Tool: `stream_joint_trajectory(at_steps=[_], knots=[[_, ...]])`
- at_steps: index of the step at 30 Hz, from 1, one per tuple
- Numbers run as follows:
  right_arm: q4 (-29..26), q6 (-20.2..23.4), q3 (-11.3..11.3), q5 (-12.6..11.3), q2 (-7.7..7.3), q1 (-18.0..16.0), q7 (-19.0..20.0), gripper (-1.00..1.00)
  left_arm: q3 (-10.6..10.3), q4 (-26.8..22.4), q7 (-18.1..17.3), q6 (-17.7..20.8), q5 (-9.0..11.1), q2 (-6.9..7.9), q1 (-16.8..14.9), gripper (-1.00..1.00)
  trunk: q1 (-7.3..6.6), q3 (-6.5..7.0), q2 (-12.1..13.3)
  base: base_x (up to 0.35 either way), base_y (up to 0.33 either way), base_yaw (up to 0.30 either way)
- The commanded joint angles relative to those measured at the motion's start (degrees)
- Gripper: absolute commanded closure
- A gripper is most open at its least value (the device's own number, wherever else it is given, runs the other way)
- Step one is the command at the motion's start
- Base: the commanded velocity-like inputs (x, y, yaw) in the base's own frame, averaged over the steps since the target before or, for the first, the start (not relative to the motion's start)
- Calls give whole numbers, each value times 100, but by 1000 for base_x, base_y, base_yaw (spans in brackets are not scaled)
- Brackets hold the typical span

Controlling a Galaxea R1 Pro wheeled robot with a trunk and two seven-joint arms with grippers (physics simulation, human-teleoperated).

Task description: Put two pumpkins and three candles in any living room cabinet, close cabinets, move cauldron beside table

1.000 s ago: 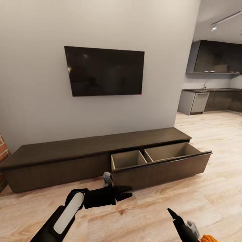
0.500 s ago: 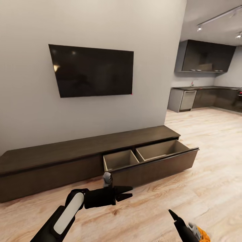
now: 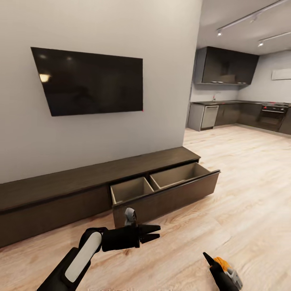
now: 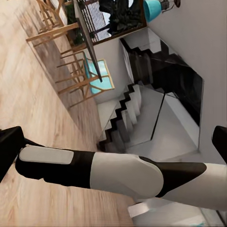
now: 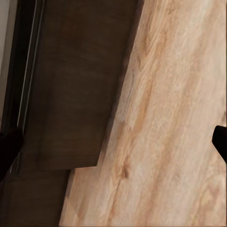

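My view has swung to the right over the last second: the cabinet (image 3: 81,182) and the black television (image 3: 91,83) have slid toward the left of the head view, and more of the kitchen (image 3: 238,101) at the far right has come into sight. That is my head or base turning, not the furniture moving. The cabinet's drawer (image 3: 165,190) stands pulled out, its pale divided compartments looking empty, so I judge it is ready to receive things and nothing is stored yet.

My left gripper (image 3: 151,233) hangs in front of the drawer front with its fingers a little apart and nothing between them. My right gripper (image 3: 210,258) is cut off at the bottom edge; I cannot tell how far open it is. A small orange patch (image 3: 219,262) sits just beside it, possibly a pumpkin, but too little shows to say.

The left wrist view looks past my own arm (image 4: 113,175) toward a staircase (image 4: 123,113) and wooden chairs (image 4: 71,61).
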Motion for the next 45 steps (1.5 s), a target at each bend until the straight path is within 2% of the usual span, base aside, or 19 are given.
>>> stream_joint_trajectory(at_steps=[1, 11, 22, 29, 34, 45], knots=[[22, -29, -8, -3, -1, -9, 27, -100, -4, -1, -7, 24, 12, 2, -4, -100, -2, -12, -3, -160, -234, -209], [22, -52, -8, -3, 12, -9, -51, -100, 32, 0, -20, 32, 57, 6, -4, -100, -2, -76, -3, -141, -262, -211], [19, -55, -8, -3, 22, -9, -95, -100, 57, 0, -38, 25, 42, 17, -4, -100, -2, -119, -3, 36, -321, -134], [13, -129, -7, -1, 0, -9, -376, -100, 58, 0, -49, 24, 68, 24, -4, -100, -2, -120, -3, 176, -292, -3], [16, -134, -8, -3, -11, -9, -400, -100, 60, 0, -50, 24, 71, 37, -4, -100, -2, -120, -3, 273, -208, 0], [13, -134, -8, -3, -13, -9, -412, -100, 62, 3, -57, 24, 76, 42, -4, -100, -2, -120, -3, 326, 29, 0]])
